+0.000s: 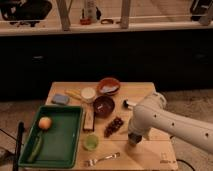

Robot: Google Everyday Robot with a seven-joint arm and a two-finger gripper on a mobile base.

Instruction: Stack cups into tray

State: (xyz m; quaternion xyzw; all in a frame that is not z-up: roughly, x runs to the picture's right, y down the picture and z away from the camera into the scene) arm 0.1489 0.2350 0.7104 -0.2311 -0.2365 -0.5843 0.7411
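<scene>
Approaching for the pick: the gripper (134, 141), its opening not discernible, hangs low over the table (140, 92) right of the green cup (91, 142), which stands just beside the tray (62, 134); a centred, vertical descent onto the dark grapes should avoid tipping the cup or snagging the fork (102, 159).

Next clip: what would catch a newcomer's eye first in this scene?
The big white arm reaching in from the right dominates, its gripper down near the wooden table, just right of the dark grapes. Next is the dark green tray at front left, holding an orange-coloured round fruit and a long green vegetable, with the light green cup standing just outside its right rim.
</scene>
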